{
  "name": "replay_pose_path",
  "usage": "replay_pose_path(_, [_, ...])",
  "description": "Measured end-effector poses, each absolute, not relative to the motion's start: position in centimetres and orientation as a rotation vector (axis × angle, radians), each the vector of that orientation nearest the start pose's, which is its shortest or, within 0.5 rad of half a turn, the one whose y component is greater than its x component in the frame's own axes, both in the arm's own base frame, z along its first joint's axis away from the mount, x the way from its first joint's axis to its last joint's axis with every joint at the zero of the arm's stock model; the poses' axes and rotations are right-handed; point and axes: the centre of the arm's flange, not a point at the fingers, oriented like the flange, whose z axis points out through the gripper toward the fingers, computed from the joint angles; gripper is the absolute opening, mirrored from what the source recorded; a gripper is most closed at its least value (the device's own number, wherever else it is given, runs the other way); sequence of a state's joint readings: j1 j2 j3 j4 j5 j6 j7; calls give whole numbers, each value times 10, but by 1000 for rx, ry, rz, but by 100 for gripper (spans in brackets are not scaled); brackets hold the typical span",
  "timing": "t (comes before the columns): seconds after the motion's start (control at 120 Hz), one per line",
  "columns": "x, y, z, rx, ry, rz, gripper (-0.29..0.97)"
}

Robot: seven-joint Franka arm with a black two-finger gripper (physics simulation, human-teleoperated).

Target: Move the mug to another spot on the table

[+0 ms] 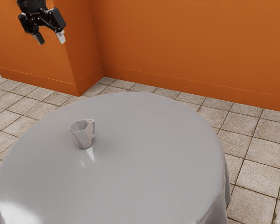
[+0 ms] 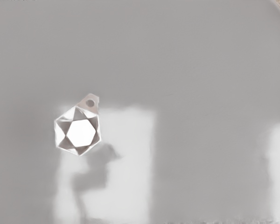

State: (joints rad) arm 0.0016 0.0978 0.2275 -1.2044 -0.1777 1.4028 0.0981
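A pale grey faceted mug (image 1: 82, 133) stands upright on the round grey table (image 1: 144, 168), toward the exterior view's left half. From above, the mug (image 2: 78, 130) shows a hexagonal rim and a small handle. My black gripper (image 1: 49, 37) hangs high in the exterior view's upper left, well above and away from the mug. Its fingers are spread apart with nothing between them.
Grey cloth covers the table (image 2: 200, 70) and drapes over its edge. Orange walls (image 1: 191, 42) stand behind, with a protruding corner at the exterior view's left. Tiled floor (image 1: 256, 135) surrounds the table.
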Motion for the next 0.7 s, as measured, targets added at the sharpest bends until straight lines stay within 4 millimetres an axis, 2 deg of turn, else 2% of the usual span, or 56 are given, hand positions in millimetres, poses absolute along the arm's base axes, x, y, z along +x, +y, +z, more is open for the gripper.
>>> replay_pose_path(0.067, [557, 77, 718, -3254, -87, -183, 66])
replay_pose_path(0.192, [564, 80, 698, -3231, -97, -125, 66])
replay_pose_path(0.233, [571, 72, 686, -3218, -75, -95, 66])
replay_pose_path(0.333, [588, 45, 636, -3205, 1, 15, 66])
replay_pose_path(0.425, [613, 37, 581, -3166, 21, 126, 66])
replay_pose_path(0.558, [641, 23, 513, -3100, 61, 254, 66])
replay_pose_path(0.642, [653, 20, 482, -3075, 73, 304, 66])
replay_pose_path(0.7, [664, 11, 469, -3066, 100, 300, 66])
